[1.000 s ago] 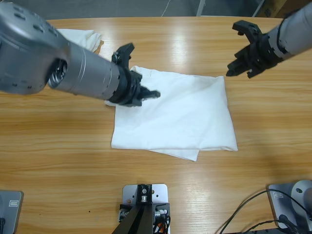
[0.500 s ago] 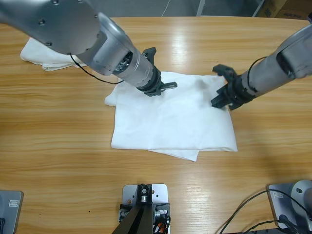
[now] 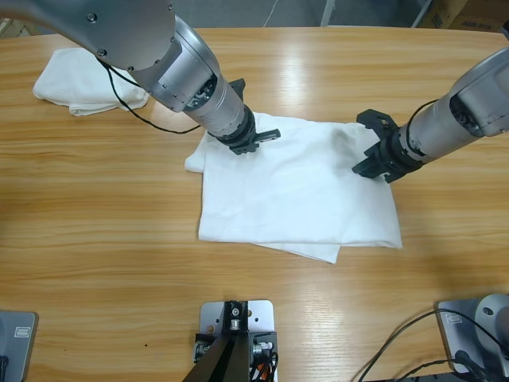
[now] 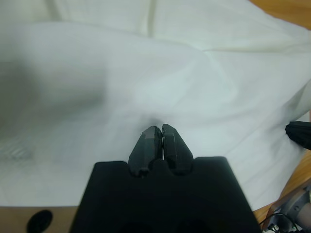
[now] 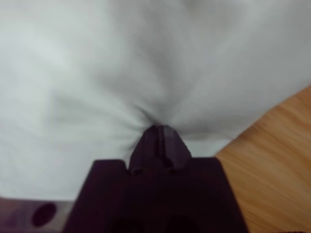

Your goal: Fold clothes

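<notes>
The big white folded cotton T-shirt [image 3: 298, 195] is lying flat in the middle of the long wooden worktop [image 3: 95, 239]. A second small white crumpled T-shirt [image 3: 83, 83] is sitting well apart from the big shirt, past its far left corner.

The left tool [image 3: 258, 142] is pressing down on the big shirt near its far left corner. In the left wrist view its two black jaws are pressed together with a little pucker of cloth at their tips, so it seems to be only pressing on the shirt. The right tool [image 3: 374, 163] is sitting on the big shirt's far right edge. In the right wrist view its jaws are pressed together too, and the cloth is bunching against them, so it is only pressing on the shirt as well.

To do this fold well, I think both tools should be staying down, keeping shut, and smoothing the shirt so it is lying flat.

The left arm is reaching down from the upper left toward the big shirt. The right arm is coming in low from the right side
</notes>
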